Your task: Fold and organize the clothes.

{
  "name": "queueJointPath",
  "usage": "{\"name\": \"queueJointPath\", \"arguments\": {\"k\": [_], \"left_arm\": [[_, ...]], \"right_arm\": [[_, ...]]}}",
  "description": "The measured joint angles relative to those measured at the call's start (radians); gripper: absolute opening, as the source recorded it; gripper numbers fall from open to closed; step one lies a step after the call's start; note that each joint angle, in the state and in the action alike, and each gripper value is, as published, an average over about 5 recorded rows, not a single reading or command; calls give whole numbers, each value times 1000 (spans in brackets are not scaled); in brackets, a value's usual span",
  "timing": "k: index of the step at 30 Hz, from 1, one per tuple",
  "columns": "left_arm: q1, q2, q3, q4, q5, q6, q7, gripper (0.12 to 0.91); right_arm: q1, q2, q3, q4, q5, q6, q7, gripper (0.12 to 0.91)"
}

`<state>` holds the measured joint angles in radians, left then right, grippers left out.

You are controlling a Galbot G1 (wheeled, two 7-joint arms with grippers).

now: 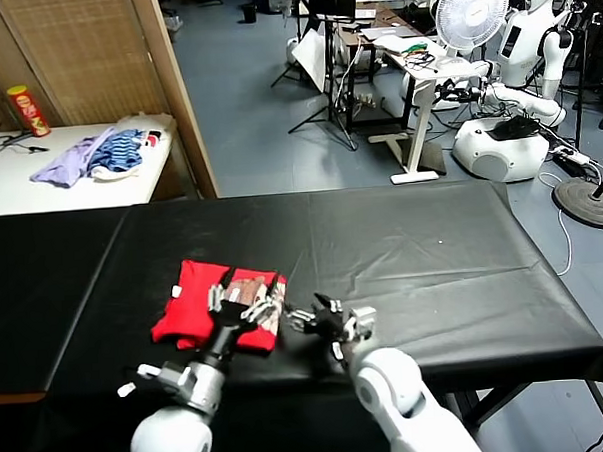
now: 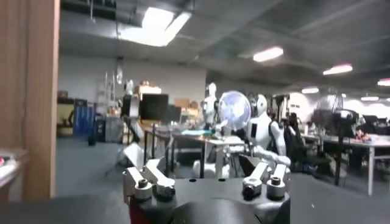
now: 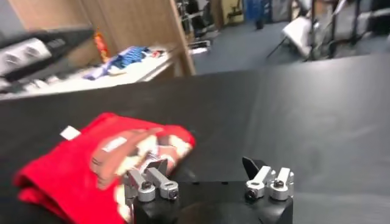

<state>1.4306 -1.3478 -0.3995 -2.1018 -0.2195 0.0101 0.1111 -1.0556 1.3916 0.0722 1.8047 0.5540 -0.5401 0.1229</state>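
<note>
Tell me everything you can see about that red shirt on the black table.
The red T-shirt is soft cloth folded into a compact, slightly rumpled bundle, lying flat on the black table. A brown-and-white print faces up near one edge, and a small white tag sticks out. The left gripper hangs open over the print; the right gripper sits open beside it.

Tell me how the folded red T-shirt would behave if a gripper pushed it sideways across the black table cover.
The red T-shirt is soft cloth in a loose, rumpled fold, so it would probably bunch or unfold rather than slide as one piece. It looks light, so it should offer little resistance. The black table cover shows wrinkles, so it may drag along with the shirt.
</note>
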Motion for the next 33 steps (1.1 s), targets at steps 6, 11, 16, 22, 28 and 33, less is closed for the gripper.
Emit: {"name": "queueJointPath", "arguments": {"k": [6,11,16,22,28,33], "left_arm": [[31,11,-42,-19,-35,-12,-23,798],[53,13,-71,-30,-62,-16,-40,798],[68,13,-92,-27,-57,-30,-55,798],[73,18,-101,1,-40,-35,-110,798],[93,39,-100,33,-37,-31,-139,798],[120,63,-104,51,-69,-52,-141,798]], "right_arm": [[71,52,-32,-105,66,3,9,712],[110,71,-50,-164,30,27,-24,472],[138,57,-60,-202,-147,104,-95,202],[134,-4,-46,-192,-418,226,-176,204],[71,-113,-15,-116,-496,357,-198,499],[-38,-200,36,-29,-483,445,-166,737]]}}
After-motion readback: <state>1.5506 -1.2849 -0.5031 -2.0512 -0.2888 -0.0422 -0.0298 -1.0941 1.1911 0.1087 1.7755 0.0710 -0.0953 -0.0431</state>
